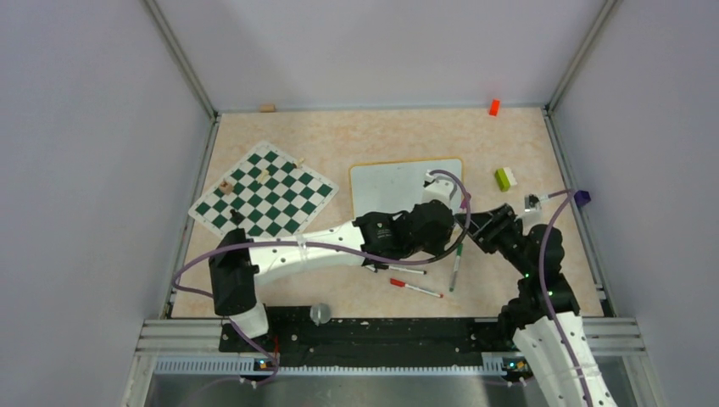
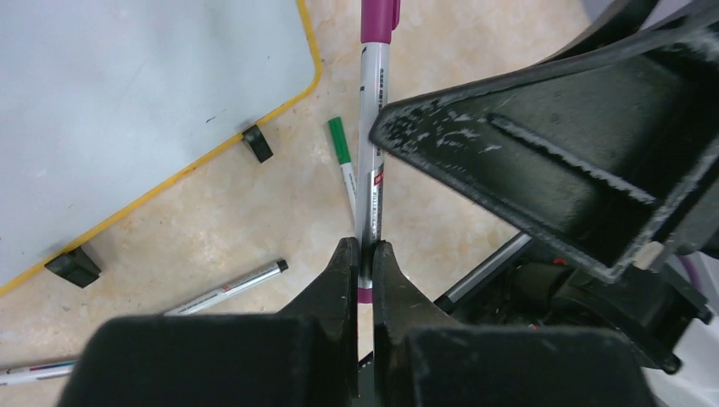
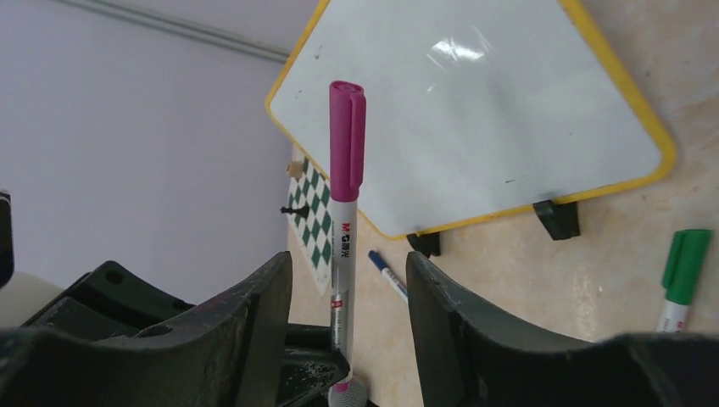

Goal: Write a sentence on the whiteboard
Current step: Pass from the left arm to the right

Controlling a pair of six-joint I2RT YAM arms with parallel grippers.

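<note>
The whiteboard [image 1: 398,185] lies flat mid-table, white with a yellow frame, and shows no writing; it also shows in the left wrist view [image 2: 127,93] and the right wrist view [image 3: 475,110]. My left gripper [image 2: 363,254] is shut on the lower end of a silver marker with a magenta cap [image 2: 370,153], held upright just off the board's near right corner. My right gripper [image 3: 348,263] is open, its jaws on either side of that marker [image 3: 346,170] without touching it. In the top view the left gripper [image 1: 458,224] and the right gripper [image 1: 476,227] meet.
Loose markers lie near the board: green [image 2: 342,157], black-capped [image 2: 229,288], blue [image 3: 388,273], red [image 1: 415,288]. The chessboard mat [image 1: 263,191] is at the left. A green-white block [image 1: 505,178] and an orange block [image 1: 494,107] sit at the back right.
</note>
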